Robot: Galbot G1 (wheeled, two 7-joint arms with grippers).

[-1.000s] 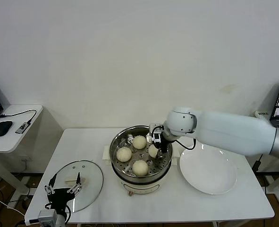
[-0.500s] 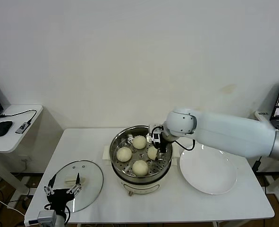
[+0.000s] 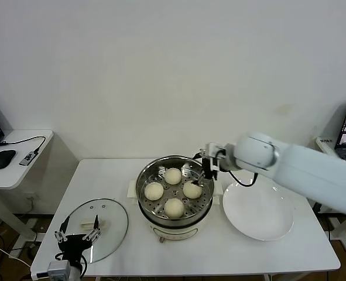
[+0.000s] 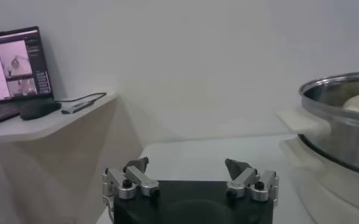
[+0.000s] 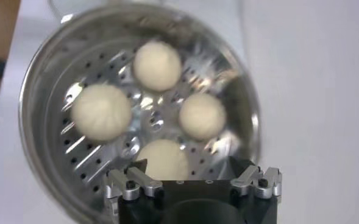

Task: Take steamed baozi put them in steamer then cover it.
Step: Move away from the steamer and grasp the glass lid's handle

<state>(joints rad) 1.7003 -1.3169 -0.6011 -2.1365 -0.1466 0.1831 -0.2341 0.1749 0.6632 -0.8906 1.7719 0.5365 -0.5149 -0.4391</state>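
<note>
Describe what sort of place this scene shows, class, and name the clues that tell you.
Probably a robotics lab or test room: a plain white table against a bare white wall, a side desk with an open laptop and black mouse, and a shiny round steel steamer.

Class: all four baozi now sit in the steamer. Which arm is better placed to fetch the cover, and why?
Probably the left. Its open end effector hovers at the cover on the table's left. The right end effector is over the steamer rim, farther away.

R gripper open, L gripper open, well above table
</note>
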